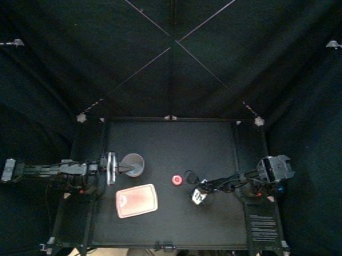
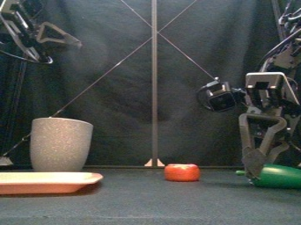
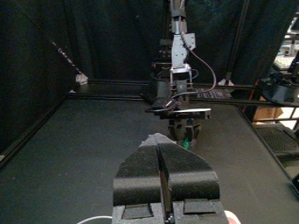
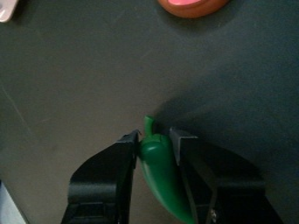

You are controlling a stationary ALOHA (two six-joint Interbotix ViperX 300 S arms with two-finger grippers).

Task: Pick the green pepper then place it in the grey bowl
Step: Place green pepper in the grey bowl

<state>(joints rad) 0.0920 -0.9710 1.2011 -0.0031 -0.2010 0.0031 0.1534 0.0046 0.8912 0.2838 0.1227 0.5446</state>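
The green pepper (image 4: 159, 171) lies on the table at the front right, its stem toward the red toy. My right gripper (image 4: 156, 138) is down over it, jaws pressed against both sides of the pepper. In the front view the pepper (image 2: 277, 177) rests on the table under the right gripper (image 2: 261, 169). From above, the right gripper (image 1: 198, 191) covers most of the pepper. The tall grey speckled cup (image 1: 134, 160) stands upright at the left middle. My left gripper (image 1: 110, 168) hangs in the air, well above the cup, shut and holding nothing.
A flat pink tray (image 1: 138, 201) lies in front of the grey cup (image 2: 62, 143). A small round red toy (image 1: 178, 180) sits between the tray (image 2: 47, 182) and the right gripper, seen close ahead in the right wrist view as the red toy (image 4: 193, 6).
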